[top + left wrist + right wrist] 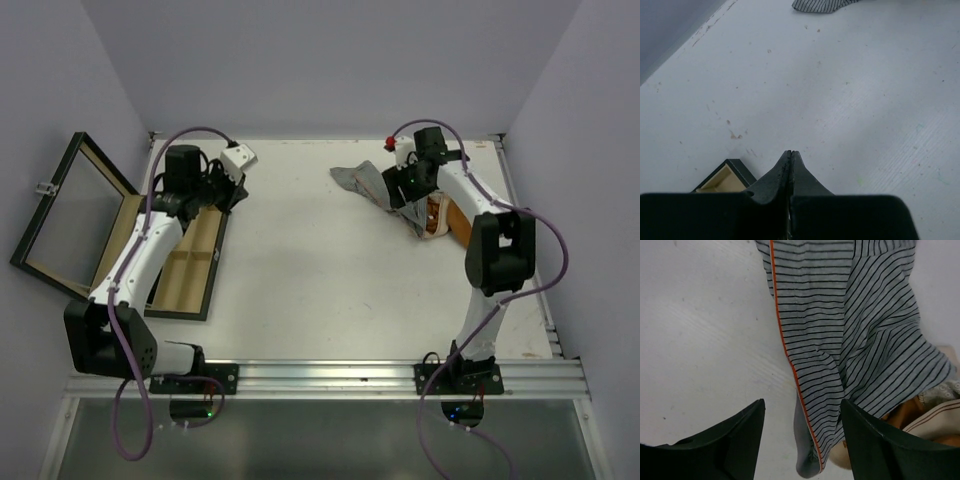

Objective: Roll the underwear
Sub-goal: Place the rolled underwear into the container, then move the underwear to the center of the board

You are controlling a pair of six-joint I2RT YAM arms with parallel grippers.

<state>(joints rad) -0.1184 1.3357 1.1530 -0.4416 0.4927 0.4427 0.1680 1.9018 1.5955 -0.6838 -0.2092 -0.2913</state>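
- Left gripper (791, 152): I read the jaws as pressed flat together with nothing between them. It hangs over bare bench (850, 100) near the far left corner.
- Wooden box (185, 265): lies at the left edge of the bench, and one corner shows just beside the left fingertips in the wrist view. Its glass lid (70, 215) is swung open to the left.
- Right gripper (802, 410): jaws stand apart, not clamped. The fingers (740, 440) sit on either side of a folded end of cloth.
- Grey striped underwear (850, 340): rumpled and folded near the far edge, right of middle. Its orange-piped edge runs down between the right jaws.
- Orange-brown underwear (905, 415): bunched toward the far right corner, partly under the striped piece and just beside the right-hand finger.
- The striped piece lies well apart from the left gripper, across the bench.
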